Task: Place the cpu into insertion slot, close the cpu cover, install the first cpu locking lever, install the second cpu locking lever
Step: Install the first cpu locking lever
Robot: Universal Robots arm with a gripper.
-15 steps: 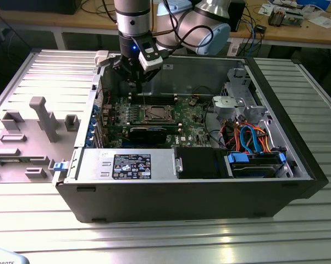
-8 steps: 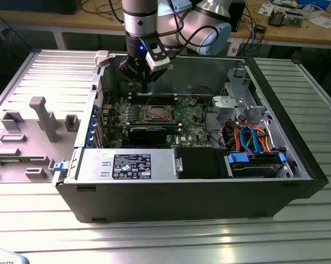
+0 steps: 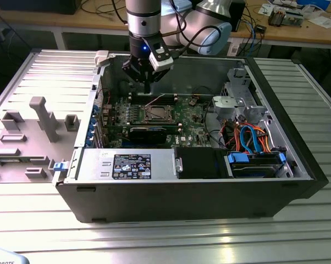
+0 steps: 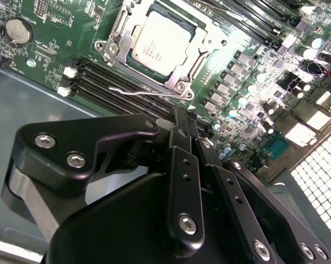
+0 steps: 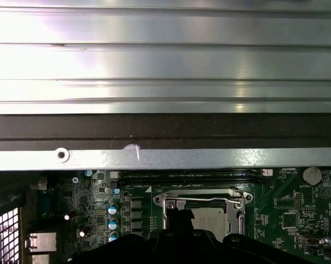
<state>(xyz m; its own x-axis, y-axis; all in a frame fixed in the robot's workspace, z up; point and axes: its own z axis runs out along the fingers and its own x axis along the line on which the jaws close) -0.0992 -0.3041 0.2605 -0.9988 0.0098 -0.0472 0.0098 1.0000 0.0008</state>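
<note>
**Hovering over the socket, chip seated under its frame**

Computer case [image 3: 182, 199] lies open on the slatted table [image 3: 154, 242]. The green motherboard [image 3: 193, 118] sits flat in its far half, toward the exterior view's left.

Gripper [image 3: 147, 87] hangs above the far edge of the board, just beyond the insertion slot [image 3: 156, 114] and apart from it. Its two fingers [image 4: 180, 144] are drawn together with nothing between them.

In the second wrist view the cpu cover [image 4: 190, 61] lies down flat over the slot. The cpu [image 4: 159, 43] shows through the cover's window, square to the frame and level.

A thin wire locking lever [image 4: 137, 91] stands raised from the socket corner nearest the gripper. It is not hooked under its catch.

Handling, as judgement:
- Cpu: light, rigid and smooth-topped, with delicate contacts beneath. Hold it by opposite edges only and do not press on it at a tilt.
- Cover: thin, stiff sheet metal on a hinge. Push on the frame, never through the window.
- Lever: springy steel wire, round and slippery, likely to snap back. Take it at the kinked handle end, where fingers can bear sideways and down.
</note>
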